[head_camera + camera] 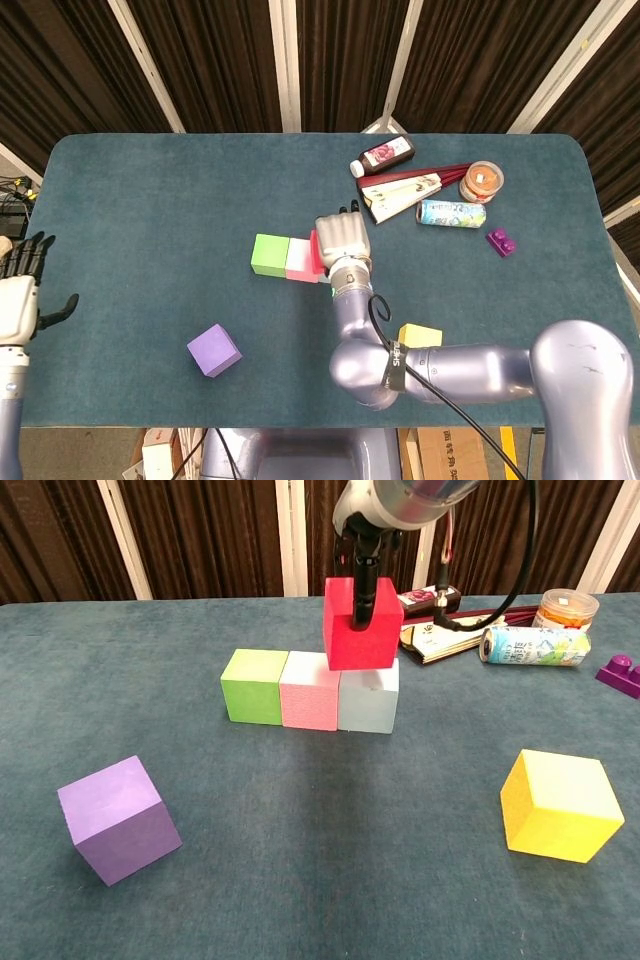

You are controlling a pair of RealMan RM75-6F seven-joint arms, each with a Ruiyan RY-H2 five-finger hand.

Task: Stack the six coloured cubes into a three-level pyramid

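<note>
— How many cubes are counted, and where are they set relative to the pink cube [309, 703]?

— Six are counted on the desk [150, 200]. A row of three is formed: the green cube [254, 685] is pressed against the pink cube's left side and the pale blue cube [368, 701] against its right. The red cube [361, 623] is held above the seam between the pink and pale blue cubes, its base at about the level of their tops; whether it touches them cannot be told. The purple cube [118, 818] is found well to the left and nearer the camera, and the yellow cube [560, 804] well to the right and nearer.

— How are the hands placed?

— The red cube is gripped from above by the right hand [340, 238], fingers closed down its sides. The left hand [18, 300] is seen far left of the row, at the desk's edge, fingers spread, nothing held.

— And containers?

— Behind and right of the pink cube, one dark bottle [384, 155], one can [531, 645] lying on its side and one orange-lidded jar [566, 609] are seen; their contents cannot be told. One small purple brick [624, 673] lies to the right of them.
</note>
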